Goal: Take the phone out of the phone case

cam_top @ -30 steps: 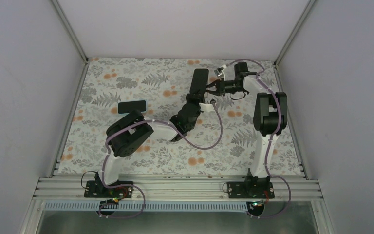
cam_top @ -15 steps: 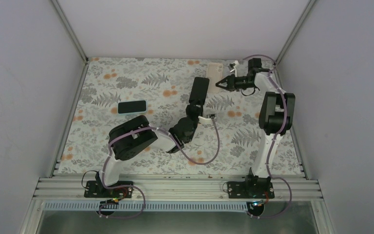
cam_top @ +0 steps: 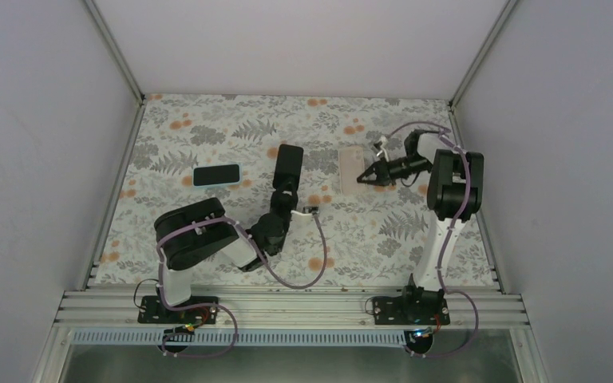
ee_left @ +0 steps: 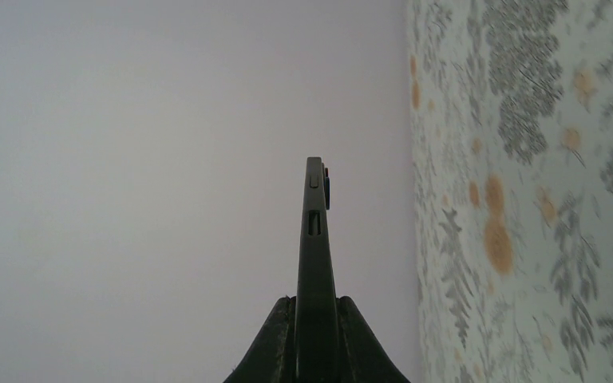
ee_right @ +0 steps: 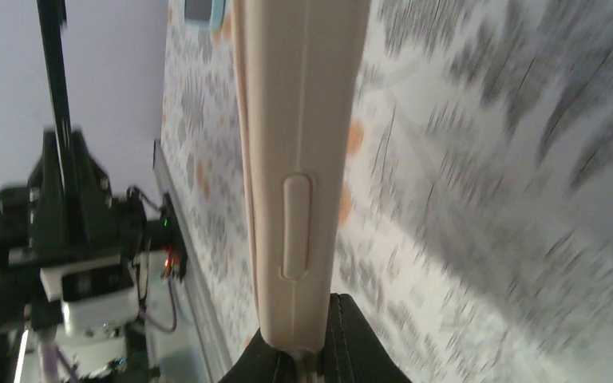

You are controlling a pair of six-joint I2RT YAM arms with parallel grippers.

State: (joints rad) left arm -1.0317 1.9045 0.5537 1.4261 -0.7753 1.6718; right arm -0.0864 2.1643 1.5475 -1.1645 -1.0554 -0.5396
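Holding the two pieces well apart looks like the point of this pose. The left arm [cam_top: 199, 239] reaches up the middle of the overhead view, and the right arm [cam_top: 451, 187] folds in from the right edge.

The left tool [cam_top: 285, 194] is pressed together on the bottom end of the black phone [cam_top: 289, 162]. It holds the phone out level just left of centre. Its wrist view shows the phone as a thin dark slab, edge on, with side buttons showing.

The right tool [cam_top: 365, 177] pinches one edge of the cream case [cam_top: 351, 167], right of centre and clear of the phone. Its wrist view shows the case's moulded button bump. With a gap between phone and case, the phone appears to be out. What remains is probably setting both down.

A second phone [cam_top: 216, 174] in a pale blue cover lies flat at centre left, well away from both tools.

The surface [cam_top: 207, 136] is covered in a grey fern and orange flower print. Plain pale walls [cam_top: 287, 48] close it in at the top and both sides, and a metal rail [cam_top: 287, 307] along the bottom carries the arm bases.
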